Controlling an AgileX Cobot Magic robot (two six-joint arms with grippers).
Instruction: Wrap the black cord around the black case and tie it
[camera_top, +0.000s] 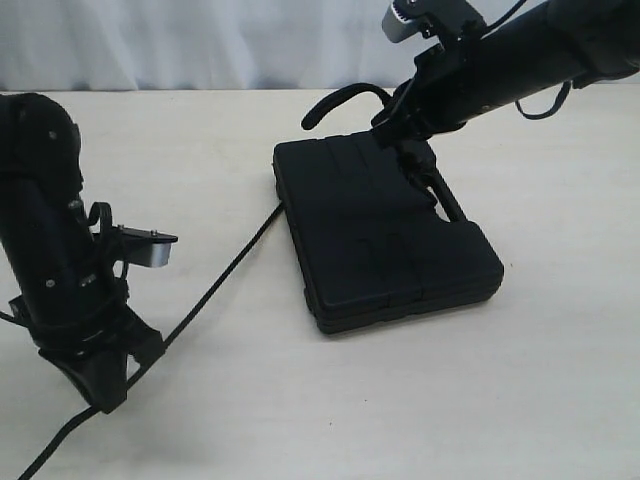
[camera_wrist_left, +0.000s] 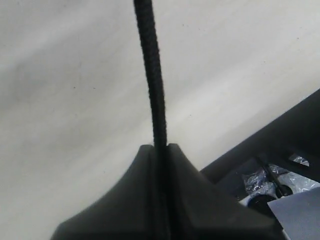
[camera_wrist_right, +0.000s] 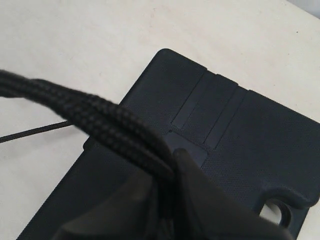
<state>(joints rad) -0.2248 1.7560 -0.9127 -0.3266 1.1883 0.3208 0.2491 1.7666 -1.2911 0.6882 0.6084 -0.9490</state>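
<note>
Black case (camera_top: 385, 235): flat on the table (camera_top: 560, 380), at centre, slightly toward 3 o'clock.
Black cord (camera_top: 215, 285): leaves the case's 9 o'clock edge and runs toward 7 o'clock.
Left gripper (camera_wrist_left: 160, 147): at 8 o'clock, fingers clamped on one cord strand.
Right gripper (camera_wrist_right: 170, 160): at 1 o'clock, over the case's far edge, fingers pinching a doubled cord strand.

Where the black cord (camera_top: 215, 283) meets the far-from-handle edge of the black case (camera_top: 380, 240), it drops out of sight; whether it passes beneath the case cannot be told. Its end farthest from the case is cut off at the exterior view's lower corner. Above the case's handle side, the right gripper (camera_top: 405, 150) blends into the black case, so its fingertips cannot be made out. In the right wrist view the case's handle end is cropped, and the nearest cord strands are blurred.
</note>
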